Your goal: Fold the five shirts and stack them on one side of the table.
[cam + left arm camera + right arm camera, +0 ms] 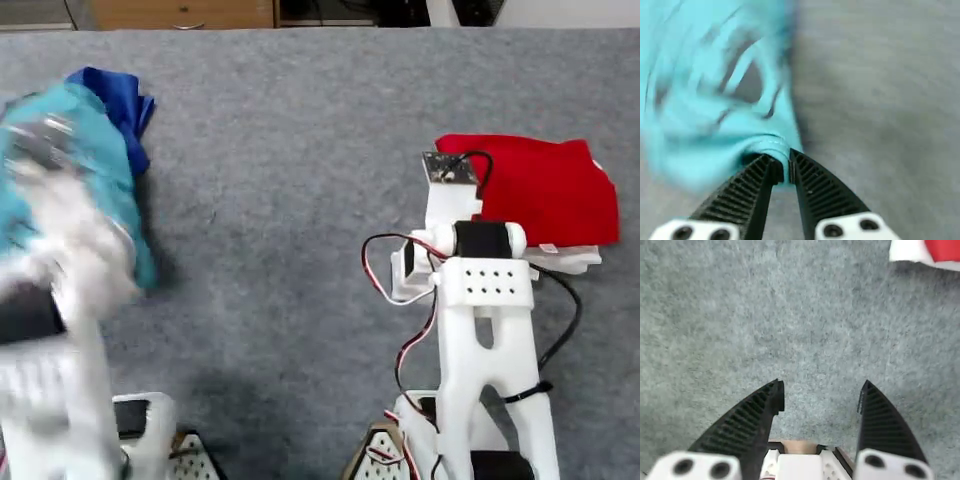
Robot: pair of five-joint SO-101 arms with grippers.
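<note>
Grey felt surface (pixel 280 200) spans the full width of the high view, with a wooden cabinet (pixel 185 12) beyond its far edge.

Left side: a teal shirt (pixel 90 150) hangs from the left pincer over the far left of the surface. A dark blue shirt (pixel 118 98) sits just behind it on the far side, touching it. The left arm (pixel 60 300) stands over the near part of the teal shirt. In the left wrist view, the left pincer (pixel 784 159) is pressed together on a gathered fold of the teal shirt (pixel 700 100), with cloth caught between the ribbed jaws.

Right side: a red shirt (pixel 545 185) lies folded flat at the right of the surface, on top of a white shirt (pixel 575 260) whose edge shows along its near side. The right arm (pixel 480 290) stands just left of this stack. The right pincer (pixel 822 386) is spread wide over bare felt, gripping nothing. A corner of the white shirt (pixel 905 252) and red shirt (pixel 945 247) lies apart from it.
</note>
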